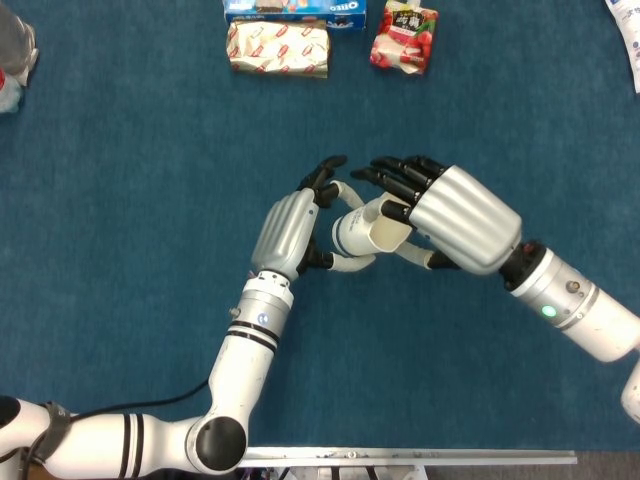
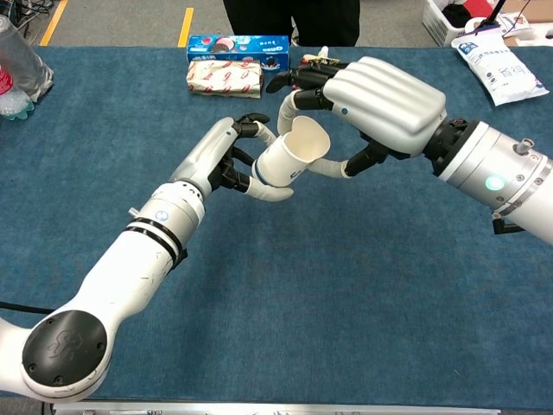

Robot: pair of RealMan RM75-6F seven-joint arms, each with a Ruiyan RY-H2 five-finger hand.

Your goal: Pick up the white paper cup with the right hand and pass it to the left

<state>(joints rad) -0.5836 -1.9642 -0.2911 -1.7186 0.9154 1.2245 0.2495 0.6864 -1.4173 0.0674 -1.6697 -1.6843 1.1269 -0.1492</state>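
The white paper cup is a light, thin-walled thing that looks empty; its rim would likely buckle under a hard squeeze and its smooth side could slip, so the safest hold is judged to be a gentle wrap around the stiffer lower wall near the base, not at the open mouth. It hangs in the air above the blue table, tilted on its side, with its mouth turned toward the right hand and its base toward the left hand. The right hand grasps it at the mouth end, its dark fingers arched over the top and its thumb under the rim. The left hand cups the base end, with its thumb beneath the cup and its fingertips touching the wall; whether it bears any weight cannot be told. Both hands meet over the middle of the table, the cup between them.
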